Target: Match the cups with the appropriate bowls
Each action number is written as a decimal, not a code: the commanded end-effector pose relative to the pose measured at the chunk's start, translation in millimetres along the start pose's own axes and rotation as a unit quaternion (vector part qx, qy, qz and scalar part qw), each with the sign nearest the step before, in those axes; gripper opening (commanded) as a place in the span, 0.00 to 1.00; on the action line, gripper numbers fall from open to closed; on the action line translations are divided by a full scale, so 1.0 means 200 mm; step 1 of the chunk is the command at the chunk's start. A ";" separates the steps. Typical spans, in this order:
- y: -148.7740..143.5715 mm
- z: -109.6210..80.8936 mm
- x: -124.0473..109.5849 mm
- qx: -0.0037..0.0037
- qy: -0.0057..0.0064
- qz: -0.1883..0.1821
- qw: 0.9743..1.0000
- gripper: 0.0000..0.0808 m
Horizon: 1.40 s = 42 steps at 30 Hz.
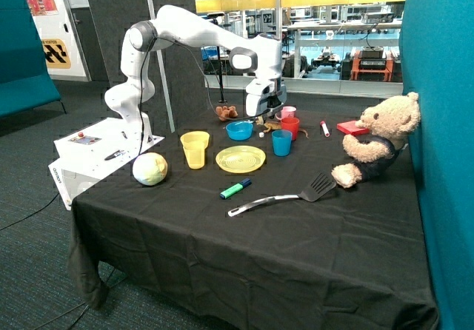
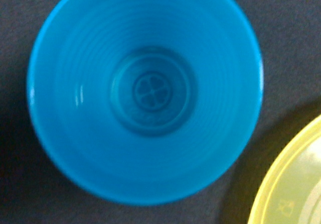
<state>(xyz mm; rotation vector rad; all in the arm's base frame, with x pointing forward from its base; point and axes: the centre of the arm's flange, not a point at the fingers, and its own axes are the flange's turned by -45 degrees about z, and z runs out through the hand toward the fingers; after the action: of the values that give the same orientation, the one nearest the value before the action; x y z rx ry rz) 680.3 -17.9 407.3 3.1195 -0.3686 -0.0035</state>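
blue cup (image 2: pixel 145 91) sits directly under the pincer (image 1: pixel 264 112) — fingers' state can't be told.

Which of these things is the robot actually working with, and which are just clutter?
Job: blue cup under the gripper, blue bowl, yellow cup and yellow bowl, seemingly stacked.
Lying about: yellow plate, red mug, pink-rimmed mug, teddy bear, spatula, green marker, pale ball.

Yellow plate (image 2: pixel 296 184) cut off at the wrist view's edge, claw fingers unseen, items behind red mug (image 1: pixel 290 127) indistinct
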 end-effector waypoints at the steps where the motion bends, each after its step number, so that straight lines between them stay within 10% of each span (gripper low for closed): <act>1: 0.06 0.04 0.07 0.000 0.001 0.000 1.000 0.61; 42: -0.03 0.19 0.14 0.000 0.001 -0.022 1.000 0.61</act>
<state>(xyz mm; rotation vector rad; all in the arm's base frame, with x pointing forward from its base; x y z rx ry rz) 698.1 -29.8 373.3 3.1284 -0.3163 0.0070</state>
